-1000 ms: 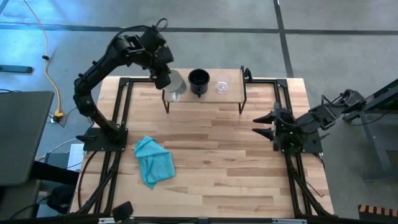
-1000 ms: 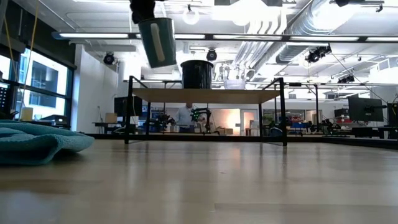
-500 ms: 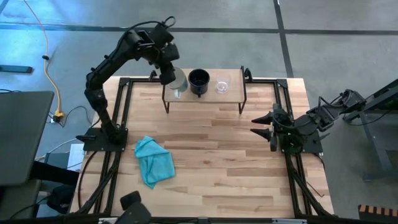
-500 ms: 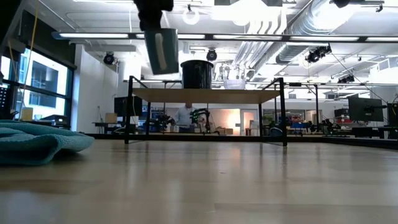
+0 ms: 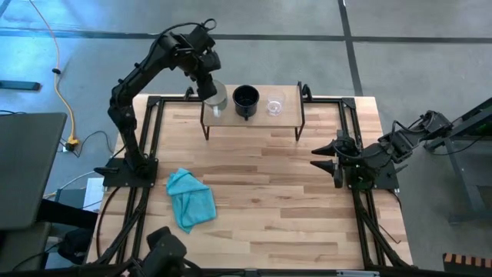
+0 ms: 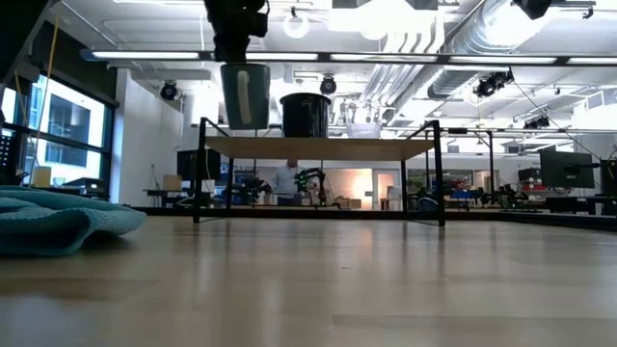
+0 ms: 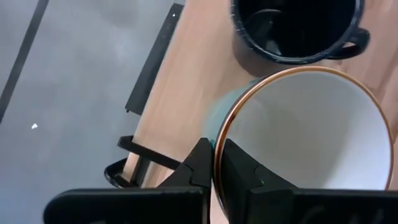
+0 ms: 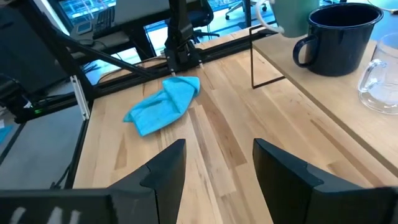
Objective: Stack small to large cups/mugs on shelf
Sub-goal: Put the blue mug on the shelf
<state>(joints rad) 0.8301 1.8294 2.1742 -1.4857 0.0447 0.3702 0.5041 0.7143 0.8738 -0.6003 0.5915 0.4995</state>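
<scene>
The left gripper (image 7: 214,163) is pinching the rim of the large mug (image 7: 311,134), fingers clamped tight on its wall. The mug is showing a white inside, a coppery rim and a pale teal outside. It is hanging upright, mouth up, long axis vertical, just over the shelf (image 6: 318,147) end at about 11 o'clock on the table (image 5: 261,208), beside the black mug (image 5: 245,100). The clear glass cup (image 5: 274,105) is standing beyond that. The right gripper (image 8: 214,165) is waiting at 3 o'clock, jaws part open, holding nothing.
</scene>
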